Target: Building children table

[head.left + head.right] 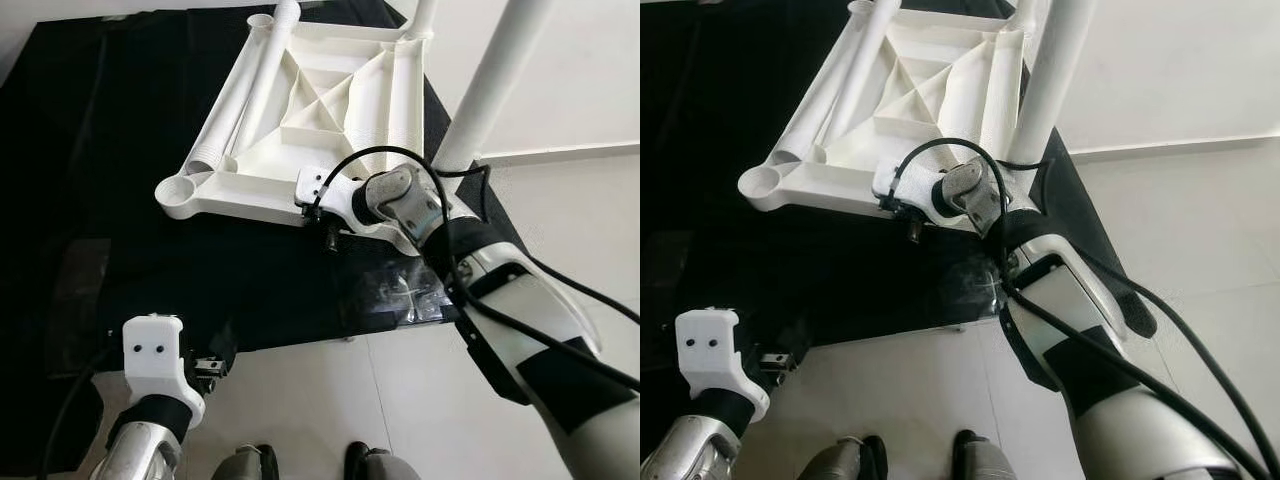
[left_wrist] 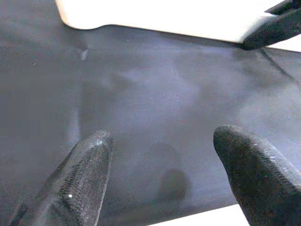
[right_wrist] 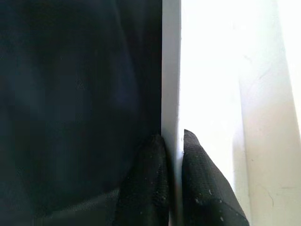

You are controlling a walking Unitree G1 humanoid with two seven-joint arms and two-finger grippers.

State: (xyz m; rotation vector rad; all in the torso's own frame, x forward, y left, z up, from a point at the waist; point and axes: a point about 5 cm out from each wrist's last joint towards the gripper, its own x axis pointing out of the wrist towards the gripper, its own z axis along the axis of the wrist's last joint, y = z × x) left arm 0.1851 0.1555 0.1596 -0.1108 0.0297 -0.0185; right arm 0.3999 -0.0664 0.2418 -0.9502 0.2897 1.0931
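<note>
Bottom edge of the head views: toes of two dark shoes [image 1: 310,463] on the pale tiled floor [image 1: 400,400].

Lower left: left gripper [image 2: 162,176] sits low at the near edge of the black cloth [image 1: 130,200], white wrist housing up. Fingers spread wide, nothing between them. Its wrist view shows both fingertips [image 2: 87,165] over dark cloth, with the white tabletop edge farther off across the top of that frame.

Lower right to centre: right arm [image 1: 520,330] runs diagonally in from the lower right corner, black cable looping over the wrist. Right gripper [image 3: 173,155] is at the near edge of the tabletop [image 1: 310,120], centre of frame. Fingers pinched narrow on the thin white rim [image 3: 171,70]. Wrist view shows one finger on the dark cloth side, one on the white side, rim clamped between them.

Just right of centre, near cloth edge: a crumpled clear plastic bag [image 1: 410,295] lies on the cloth, below the right wrist.

Centre to upper centre: the white plastic tabletop lies upside down on the cloth, ribbed underside facing up, round corner socket [image 1: 180,192] at the near left corner.

Upper area: two white legs lie flat along the tabletop's left side. Another leg [image 1: 490,80] stands up from the right near corner, leaning out of the top right of frame. A fourth leg [image 1: 422,18] shows at the far right corner, cut off by the top edge.

Right side: pale floor and wall beyond the cloth.
</note>
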